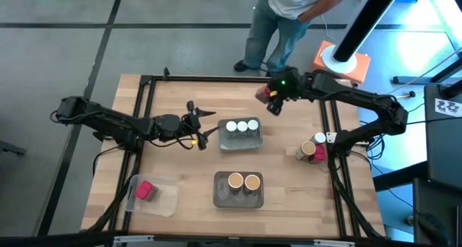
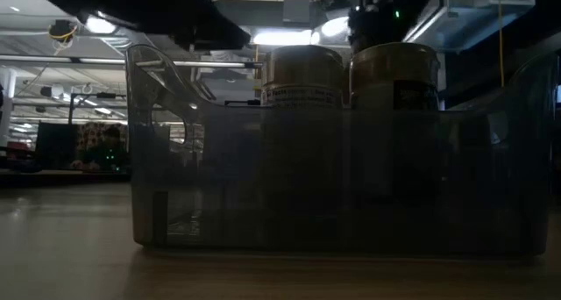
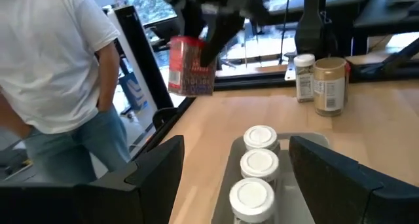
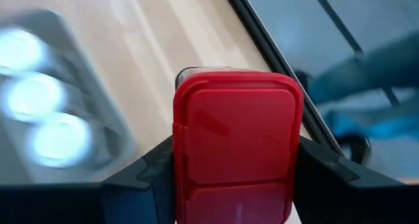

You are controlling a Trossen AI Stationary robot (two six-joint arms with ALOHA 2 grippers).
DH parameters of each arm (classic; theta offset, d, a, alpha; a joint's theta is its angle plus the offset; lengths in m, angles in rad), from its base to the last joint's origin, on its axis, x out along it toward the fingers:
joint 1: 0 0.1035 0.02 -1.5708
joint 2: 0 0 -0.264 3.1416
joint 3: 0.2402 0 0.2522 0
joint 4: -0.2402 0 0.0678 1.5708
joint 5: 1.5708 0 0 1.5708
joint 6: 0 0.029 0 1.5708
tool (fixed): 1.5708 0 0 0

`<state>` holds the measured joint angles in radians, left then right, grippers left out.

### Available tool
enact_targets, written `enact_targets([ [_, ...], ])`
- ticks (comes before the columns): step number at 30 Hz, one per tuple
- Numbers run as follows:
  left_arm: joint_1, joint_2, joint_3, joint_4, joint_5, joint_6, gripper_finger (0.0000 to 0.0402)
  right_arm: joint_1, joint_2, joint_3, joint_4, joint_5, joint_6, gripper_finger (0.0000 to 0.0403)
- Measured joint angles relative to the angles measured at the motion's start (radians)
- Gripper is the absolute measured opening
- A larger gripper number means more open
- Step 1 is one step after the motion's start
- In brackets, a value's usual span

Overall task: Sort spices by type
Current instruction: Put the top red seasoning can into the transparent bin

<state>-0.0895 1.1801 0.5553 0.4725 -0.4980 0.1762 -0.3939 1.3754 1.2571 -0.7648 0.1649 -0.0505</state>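
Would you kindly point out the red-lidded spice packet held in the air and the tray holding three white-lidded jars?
red-lidded spice packet [image 4: 236, 132]: right wrist view, middle of its lid.
tray holding three white-lidded jars [image 1: 224, 143]: high view, its near-left rim.

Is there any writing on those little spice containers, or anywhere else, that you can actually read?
No text here can be read.
Red packet held in the right gripper: printed label, too blurred.
White-lidded jar and tan-topped cylinder beyond: labels too small.
Two brown cylinders in the tray: label print too dark.
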Motion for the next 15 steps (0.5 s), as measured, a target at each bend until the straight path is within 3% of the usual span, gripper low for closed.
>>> enact_targets([
  [8, -0.183, 0.0, 0.21, -0.445, -0.187, -0.117, 0.0265, 0.182, 0.0, 0.072, 0.066, 0.001, -0.007, 0.0217],
  [15, -0.328, 0.0, 0.454, -0.88, -0.216, -0.358, 0.0265, 0.322, 0.004, 0.072, 0.17, 0.0, -0.011, 0.0217],
])
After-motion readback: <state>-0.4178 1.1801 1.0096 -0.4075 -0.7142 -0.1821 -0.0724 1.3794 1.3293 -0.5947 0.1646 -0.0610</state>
